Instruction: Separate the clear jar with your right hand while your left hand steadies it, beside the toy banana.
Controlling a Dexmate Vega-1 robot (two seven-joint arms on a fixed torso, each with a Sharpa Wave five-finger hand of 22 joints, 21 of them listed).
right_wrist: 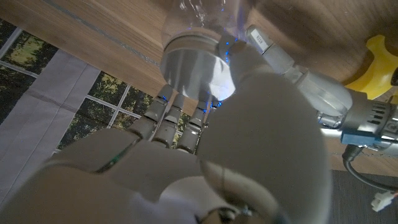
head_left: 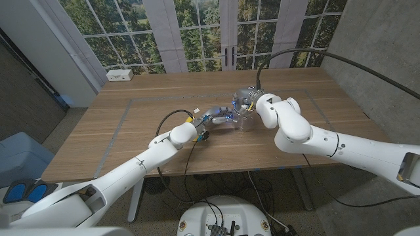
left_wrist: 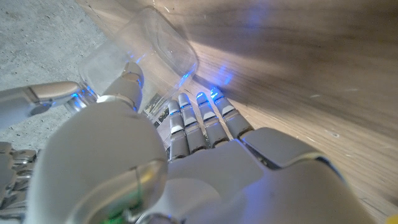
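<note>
Both hands on the jar (head_left: 245, 118), centre of the head view.
Left hand (head_left: 215, 118) grips its body; right hand (head_left: 252, 105) wraps the lid (right_wrist: 194, 67), hiding it. Banana (right_wrist: 376, 67) is cut off.

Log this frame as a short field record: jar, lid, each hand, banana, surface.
jar: clear jar upright on the wooden table, near the middle
lid: silver lid on the jar's top, not yet separated
right hand: right hand over the jar's top, fingers wrapped around the lid
left hand: left hand against the jar's side, fingers touching the clear wall
banana: toy banana, yellow, beside the jar
stage: both hands on the jar, opening apparently not yet achieved
</note>
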